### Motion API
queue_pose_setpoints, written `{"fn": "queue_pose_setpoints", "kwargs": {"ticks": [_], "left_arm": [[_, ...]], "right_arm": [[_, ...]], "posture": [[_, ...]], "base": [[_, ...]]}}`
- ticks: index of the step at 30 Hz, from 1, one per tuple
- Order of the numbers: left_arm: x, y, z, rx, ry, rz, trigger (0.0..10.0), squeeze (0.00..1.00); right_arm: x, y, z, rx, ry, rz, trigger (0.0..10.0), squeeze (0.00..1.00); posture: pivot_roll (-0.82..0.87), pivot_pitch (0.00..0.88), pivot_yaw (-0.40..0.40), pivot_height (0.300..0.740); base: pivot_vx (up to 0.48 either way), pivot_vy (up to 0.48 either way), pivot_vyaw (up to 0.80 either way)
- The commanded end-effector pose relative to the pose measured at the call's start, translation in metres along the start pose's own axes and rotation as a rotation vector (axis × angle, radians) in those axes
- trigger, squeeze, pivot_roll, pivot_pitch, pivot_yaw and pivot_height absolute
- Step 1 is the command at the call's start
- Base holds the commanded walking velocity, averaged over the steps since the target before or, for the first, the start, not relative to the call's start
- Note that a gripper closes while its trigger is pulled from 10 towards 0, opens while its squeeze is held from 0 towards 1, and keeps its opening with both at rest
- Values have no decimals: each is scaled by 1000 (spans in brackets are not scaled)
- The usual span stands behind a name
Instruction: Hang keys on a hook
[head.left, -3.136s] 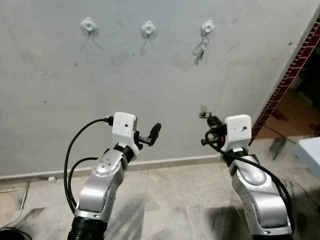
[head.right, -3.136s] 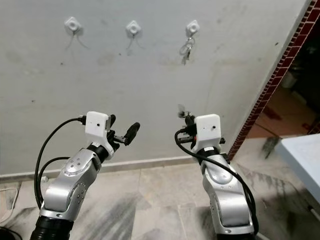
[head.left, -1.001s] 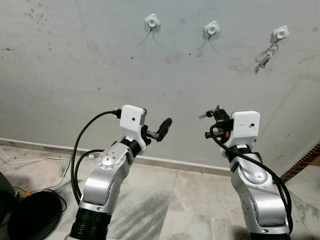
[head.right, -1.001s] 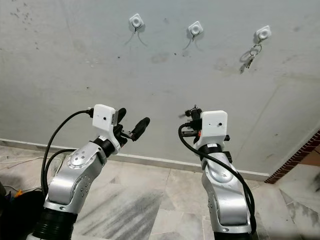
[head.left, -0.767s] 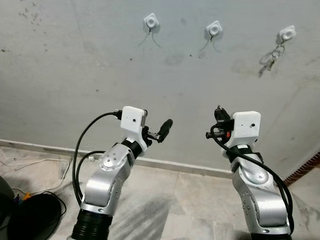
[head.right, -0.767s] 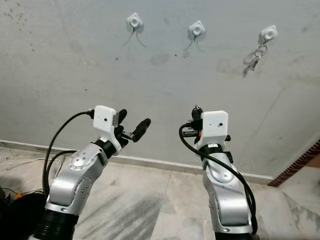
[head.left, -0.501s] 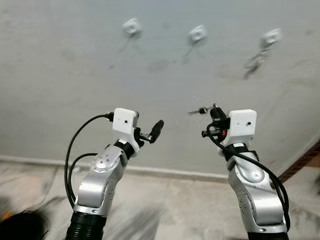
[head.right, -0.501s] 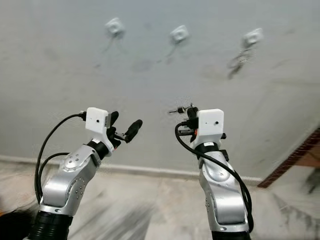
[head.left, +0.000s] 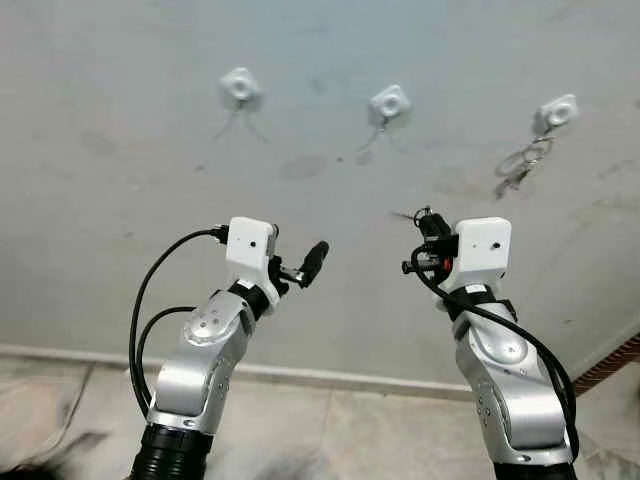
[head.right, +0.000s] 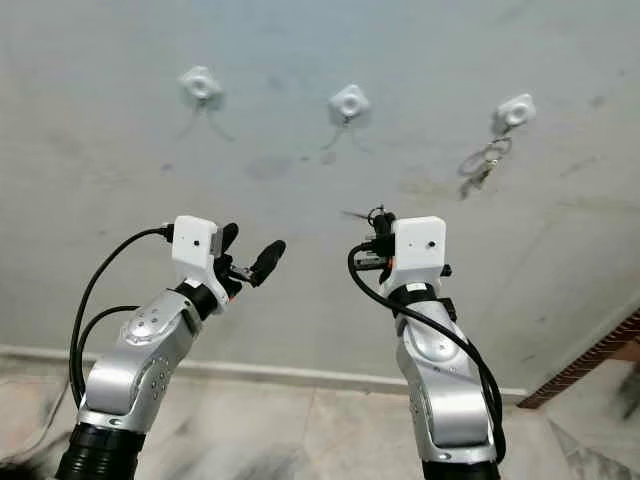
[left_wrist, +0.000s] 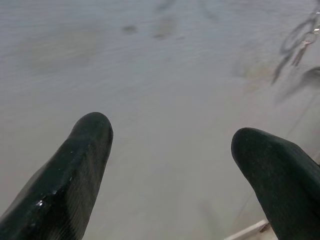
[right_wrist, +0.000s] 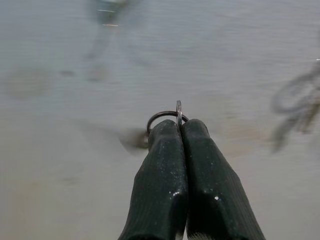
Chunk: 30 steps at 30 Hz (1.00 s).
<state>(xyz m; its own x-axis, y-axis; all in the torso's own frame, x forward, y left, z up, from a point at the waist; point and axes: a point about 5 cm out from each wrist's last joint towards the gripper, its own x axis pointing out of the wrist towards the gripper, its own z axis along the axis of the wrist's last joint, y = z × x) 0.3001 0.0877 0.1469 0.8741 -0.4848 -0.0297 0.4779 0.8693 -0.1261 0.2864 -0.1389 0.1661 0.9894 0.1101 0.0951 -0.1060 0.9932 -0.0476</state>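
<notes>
Facing a pale grey plaster wall marked with faint smudges. Three small white square wall hooks in a row near the top: left hook, middle hook, right hook. From the right hook, hanging already, a dull metal bunch of keys on a ring, flat against the wall. Both silver arms raised in front of the wall, well below the hook row. Right tool pressed tight together, black fingers touching along their length and pinching a thin dark metal key ring that pokes out just past the tips; in the left eye view the same held keys as a small dark glint sticking out from the fingertips toward the wall, below and a little right of the middle hook, well apart from it. Left tool spread wide, holding nothing, its two black rounded fingers far apart in the wrist view with bare wall between them and the blurred hanging bunch off near one corner. Black cables looping from each white wrist camera box, left and right. Along the bottom of the wall, a pale skirting strip meeting a grey tiled floor; at the lower right edge, a sliver of red brick edging.
</notes>
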Motion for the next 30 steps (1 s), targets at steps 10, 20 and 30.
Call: {"fn": "queue_pose_setpoints", "kwargs": {"ticks": [10, 20, 30], "left_arm": [[2, -7, 3, -9, -15, -17, 10000, 0], [-23, 5, 19, 165, -120, 81, 10000, 0], [-46, 15, 5, 231, -57, 94, 10000, 0]], "right_arm": [[0, -6, 2, -10, -9, -16, 10000, 0], [-4, -10, -1, -11, 2, -26, 10000, 0], [-1, -5, 0, -5, -2, 13, 10000, 0]], "posture": [[137, 0, -42, 740], [138, 0, -42, 740], [164, 0, -57, 740]], "base": [[390, 0, 0], [0, 0, 0], [0, 0, 0]]}}
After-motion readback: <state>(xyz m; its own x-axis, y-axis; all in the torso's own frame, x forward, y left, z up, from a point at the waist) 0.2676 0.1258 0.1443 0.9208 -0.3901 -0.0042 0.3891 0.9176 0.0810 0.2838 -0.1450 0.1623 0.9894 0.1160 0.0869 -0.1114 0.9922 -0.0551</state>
